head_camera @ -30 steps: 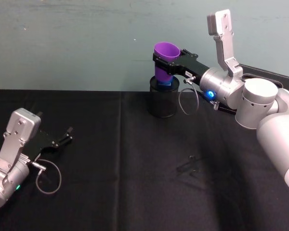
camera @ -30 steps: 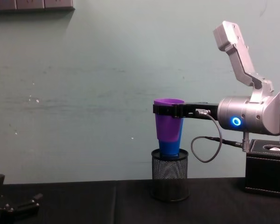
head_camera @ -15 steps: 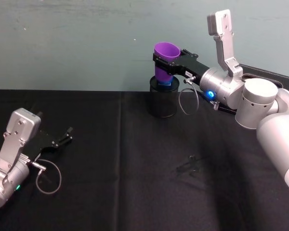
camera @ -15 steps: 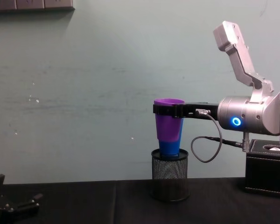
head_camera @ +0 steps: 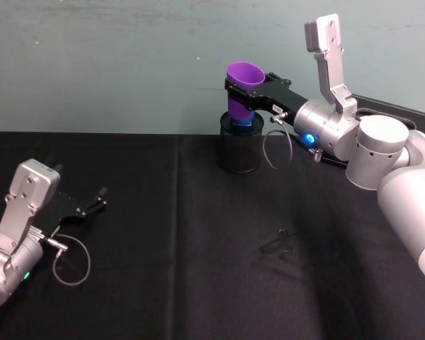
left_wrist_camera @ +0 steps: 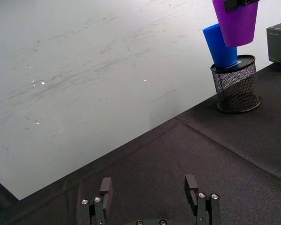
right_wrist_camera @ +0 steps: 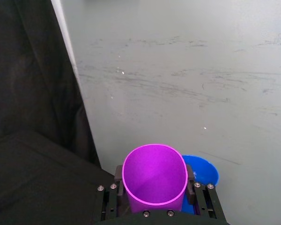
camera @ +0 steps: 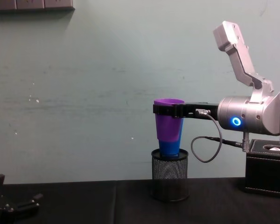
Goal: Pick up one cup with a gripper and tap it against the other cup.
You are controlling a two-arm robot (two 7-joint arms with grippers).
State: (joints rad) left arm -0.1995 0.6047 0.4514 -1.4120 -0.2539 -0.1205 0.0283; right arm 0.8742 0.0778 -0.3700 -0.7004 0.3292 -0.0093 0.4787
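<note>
My right gripper (head_camera: 235, 91) is shut on the purple cup (head_camera: 242, 88) just under its rim and holds it upright in the air above the black mesh holder (head_camera: 239, 152). The blue cup (left_wrist_camera: 219, 47) stands tilted on top of that holder. Its rim lies right beside the purple cup (left_wrist_camera: 236, 21), and the two seem to touch. In the right wrist view the purple cup (right_wrist_camera: 154, 173) sits between the black fingers (right_wrist_camera: 110, 192), with the blue cup (right_wrist_camera: 203, 171) close behind it. My left gripper (head_camera: 99, 198) is open just above the table at the near left.
A black cloth (head_camera: 163, 241) covers the table. A black box (camera: 268, 170) stands at the back right, next to the right arm. A small dark object (head_camera: 278, 244) lies on the cloth in front of the holder. A pale wall runs right behind the holder.
</note>
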